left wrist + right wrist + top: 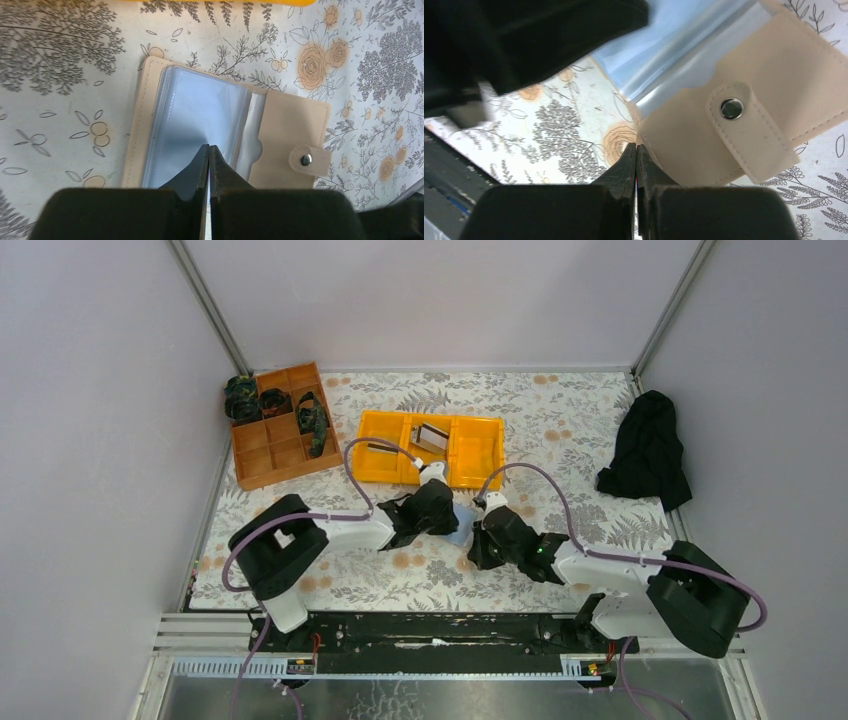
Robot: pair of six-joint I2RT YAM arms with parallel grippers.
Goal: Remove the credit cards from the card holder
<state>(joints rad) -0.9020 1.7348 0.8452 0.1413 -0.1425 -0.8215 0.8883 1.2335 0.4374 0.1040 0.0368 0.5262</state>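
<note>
Your left claw [208,148], from 9 o'clock, and right claw [636,146], from 4 o'clock, are both pressed together at the open card holder [292,127]; overhead, they mostly hide it.

Holder [295,125]: matt beige leather-look cover with stitched edge, shiny metal snap [305,160], glossy translucent plastic sleeves [200,115]. Desk [60,100] has a smooth matt floral-print cover; bin [470,452] is smooth yellow plastic; rag [648,450] is matt black fabric. Left tool [208,148] and right tool [635,146]: matt black plastic.
</note>
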